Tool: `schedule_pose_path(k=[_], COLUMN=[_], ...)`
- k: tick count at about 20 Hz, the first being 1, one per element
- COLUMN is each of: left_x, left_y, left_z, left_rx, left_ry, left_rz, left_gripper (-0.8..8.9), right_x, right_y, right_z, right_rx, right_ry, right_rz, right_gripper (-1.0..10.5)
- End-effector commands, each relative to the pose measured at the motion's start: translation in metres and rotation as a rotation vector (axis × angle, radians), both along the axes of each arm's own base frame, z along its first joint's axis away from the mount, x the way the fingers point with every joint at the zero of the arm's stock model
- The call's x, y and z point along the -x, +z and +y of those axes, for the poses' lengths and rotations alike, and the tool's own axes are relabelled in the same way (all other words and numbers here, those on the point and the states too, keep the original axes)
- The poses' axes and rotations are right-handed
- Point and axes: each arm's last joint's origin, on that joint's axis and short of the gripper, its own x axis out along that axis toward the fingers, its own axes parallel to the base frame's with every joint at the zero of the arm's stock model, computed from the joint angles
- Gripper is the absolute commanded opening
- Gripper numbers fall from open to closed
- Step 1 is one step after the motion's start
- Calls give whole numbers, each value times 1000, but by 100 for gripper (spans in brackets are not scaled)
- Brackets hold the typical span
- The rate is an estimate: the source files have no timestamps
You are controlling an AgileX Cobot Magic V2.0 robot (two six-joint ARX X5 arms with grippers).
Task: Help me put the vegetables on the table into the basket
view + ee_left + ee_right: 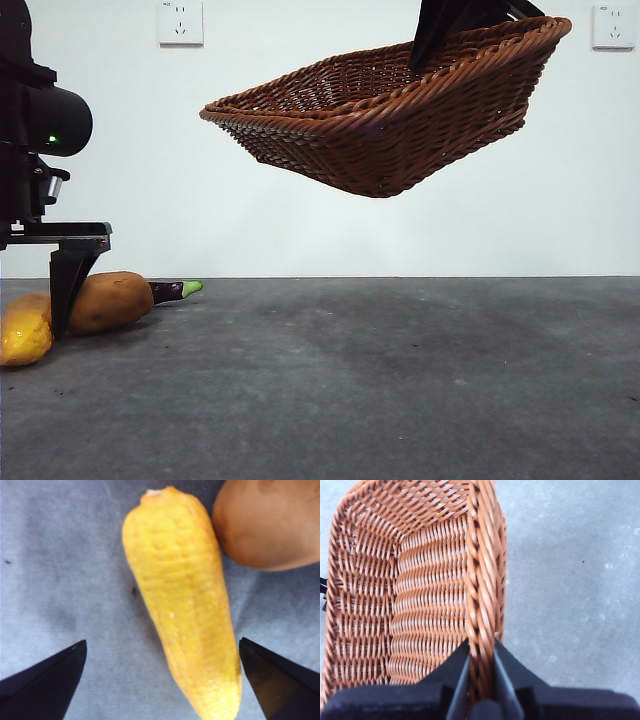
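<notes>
Two claws busy: my right claw (481, 680) is pinched tight on the basket (390, 120) rim, holding it tilted in the air up at 1 o'clock. Left claw (162, 680) hangs spread wide around the corn (182, 610) on the counter (380, 380), potato (110, 300) touching it, eggplant (175, 291) poking out behind at 8 o'clock.

The eggplant (176, 291) is mostly hidden behind the potato (110, 300); the corn (24, 328) runs off-frame.

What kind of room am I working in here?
Likely a lab test bench: bare white wall with power sockets, plain grey table, and only a basket and vegetables as props.
</notes>
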Motion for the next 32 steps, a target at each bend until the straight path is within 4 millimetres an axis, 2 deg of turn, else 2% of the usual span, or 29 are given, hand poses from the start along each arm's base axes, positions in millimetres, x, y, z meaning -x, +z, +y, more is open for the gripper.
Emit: schedule_pose_path(k=[1,4,10,12,14,18,21,25,28,32], left_x=[0,-2,0,3,8,29,61,114,146,155], left_y=[-4,-4,-4,2,19,73,118,164,182,185], left_z=[-3,-7,-10,-9,-8,0,3,1,-7,-29], left_rx=[-4,2,0,-6,-6,11,57,170,331,451], left_ry=[-9,-27,-85,-115,-154,-232,-349,-580,-676,-735], left_rz=[10,-8,5,-3,-61,-269,-444,-653,-737,-715], left_gripper=[205,-15,-9,-9,-9,-9,-9,-9,-9,-9], right_x=[2,2,3,3,3,3,-2,-16,-24,-25], right_y=[6,6,5,5,5,3,-4,-26,-45,-66], right_z=[0,-1,-1,-1,-1,-1,1,11,28,68], right_rx=[-20,-18,-17,-19,-16,-26,-31,-66,-58,-59], right_ry=[6,5,5,2,-1,-21,-38,-7,3,61], right_rz=[-30,-27,-22,-18,-10,14,48,153,209,227], right_gripper=[-11,-11,-11,-11,-11,-12,-12,-12,-12,-12])
